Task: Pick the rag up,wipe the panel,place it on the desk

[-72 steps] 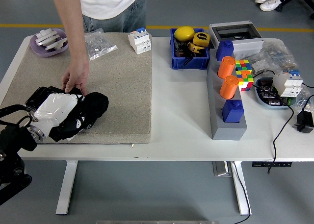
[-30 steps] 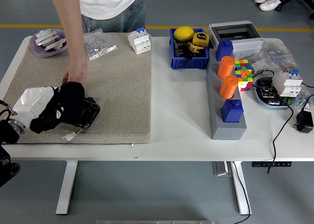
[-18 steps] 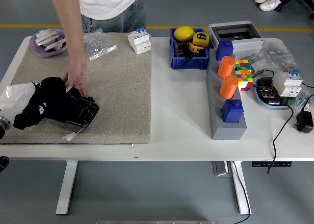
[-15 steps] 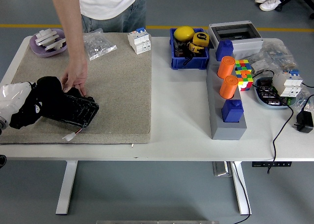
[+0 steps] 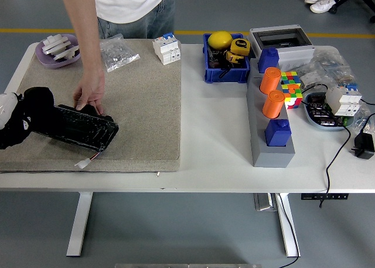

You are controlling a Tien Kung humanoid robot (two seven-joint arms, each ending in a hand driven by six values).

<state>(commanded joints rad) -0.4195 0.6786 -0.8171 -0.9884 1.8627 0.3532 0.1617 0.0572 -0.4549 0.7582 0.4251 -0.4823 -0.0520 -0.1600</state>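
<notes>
A black panel [image 5: 82, 128] lies on the beige mat [image 5: 140, 98] at the left of the table. My left hand [image 5: 13, 119], with a white back, comes in at the left edge and is shut on a black rag [image 5: 36, 105], pressing it on the panel's left end. A person's hand [image 5: 90, 95] rests on the panel's far edge and steadies it. A small white connector on a wire [image 5: 84, 162] sticks out from the panel's near side. My right hand is out of sight.
A purple dish of parts [image 5: 57, 50], a plastic bag [image 5: 117, 52] and a white breaker [image 5: 166, 48] sit at the mat's far edge. A blue bin [image 5: 225, 60], a grey rack with orange cylinders [image 5: 272, 118] and cables [image 5: 345, 145] fill the right side.
My left hand has slid the rag leftward across the panel, from its right part to its left end, uncovering the panel. The person's hand has stayed on the far edge.
</notes>
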